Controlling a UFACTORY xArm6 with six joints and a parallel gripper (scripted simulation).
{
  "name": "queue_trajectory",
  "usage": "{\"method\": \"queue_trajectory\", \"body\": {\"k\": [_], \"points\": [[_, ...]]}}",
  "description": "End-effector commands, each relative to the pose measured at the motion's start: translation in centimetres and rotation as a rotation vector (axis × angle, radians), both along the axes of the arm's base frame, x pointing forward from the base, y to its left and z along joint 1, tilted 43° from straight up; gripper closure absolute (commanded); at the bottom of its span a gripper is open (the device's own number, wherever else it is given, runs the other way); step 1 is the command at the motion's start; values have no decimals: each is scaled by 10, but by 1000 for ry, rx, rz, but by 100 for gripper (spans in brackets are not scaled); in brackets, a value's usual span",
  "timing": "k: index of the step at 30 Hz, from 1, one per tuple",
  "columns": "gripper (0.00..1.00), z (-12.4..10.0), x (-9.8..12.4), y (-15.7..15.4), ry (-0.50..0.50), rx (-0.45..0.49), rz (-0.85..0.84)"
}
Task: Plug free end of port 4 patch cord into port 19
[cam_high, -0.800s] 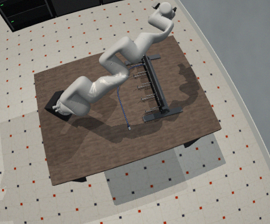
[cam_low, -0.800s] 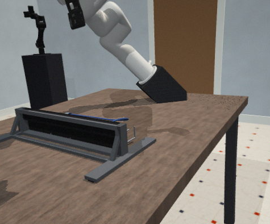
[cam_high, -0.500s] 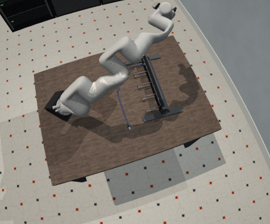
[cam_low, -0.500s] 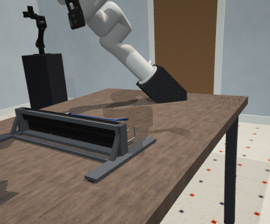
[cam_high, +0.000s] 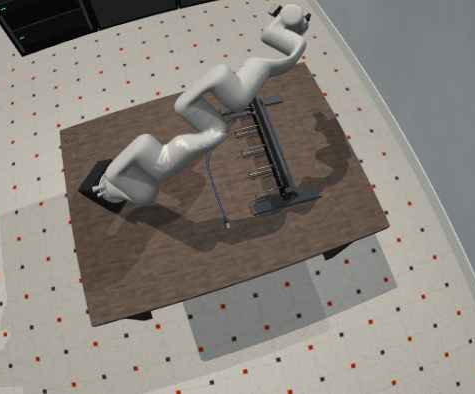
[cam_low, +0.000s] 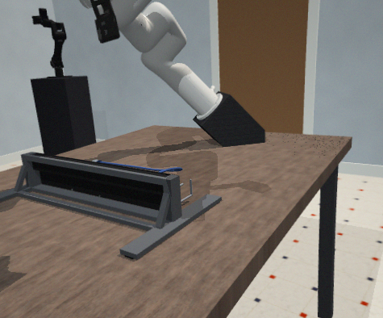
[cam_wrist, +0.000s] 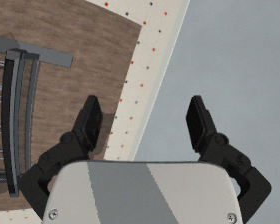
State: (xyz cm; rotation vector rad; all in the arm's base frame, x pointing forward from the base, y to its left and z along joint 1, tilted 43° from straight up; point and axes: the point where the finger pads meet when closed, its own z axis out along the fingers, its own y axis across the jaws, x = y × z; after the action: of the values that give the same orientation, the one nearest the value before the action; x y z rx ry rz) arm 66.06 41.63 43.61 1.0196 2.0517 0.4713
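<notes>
The grey patch-panel rack (cam_high: 271, 150) (cam_low: 101, 171) (cam_wrist: 18, 123) stands on the brown table (cam_high: 175, 280) (cam_low: 262, 194) (cam_wrist: 78, 36), towards its far right side. A blue patch cord (cam_high: 214, 180) (cam_low: 141, 166) runs from the rack's far end and curves over the table in front of the ports. Its free plug (cam_high: 226, 222) lies on the table near the rack's near foot. My gripper (cam_wrist: 144, 106) (cam_high: 290, 13) is open and empty. It hangs high in the air above the table's far edge, well away from the cord and the plug. The port numbers are too small to read.
The arm's black base (cam_high: 95, 186) (cam_low: 231, 125) sits at the table's left side. A black pedestal (cam_low: 62, 113) with a small arm stands beyond the table. Dark server cabinets (cam_high: 40, 20) stand on the floor at the back left.
</notes>
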Motion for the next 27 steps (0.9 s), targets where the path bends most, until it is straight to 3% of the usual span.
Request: {"method": "queue_trajectory", "body": {"k": [1, 8, 10, 12, 25, 27], "points": [[0, 8, 6, -22, -1, -2, -18], [0, 19, 16, -78, 7, -13, -67], [0, 19, 16, -78, 7, -13, -67], [0, 24, 18, -105, 11, -19, -90], [0, 33, 15, -192, 26, -33, -165], [0, 33, 15, -192, 26, -33, -165]]}}
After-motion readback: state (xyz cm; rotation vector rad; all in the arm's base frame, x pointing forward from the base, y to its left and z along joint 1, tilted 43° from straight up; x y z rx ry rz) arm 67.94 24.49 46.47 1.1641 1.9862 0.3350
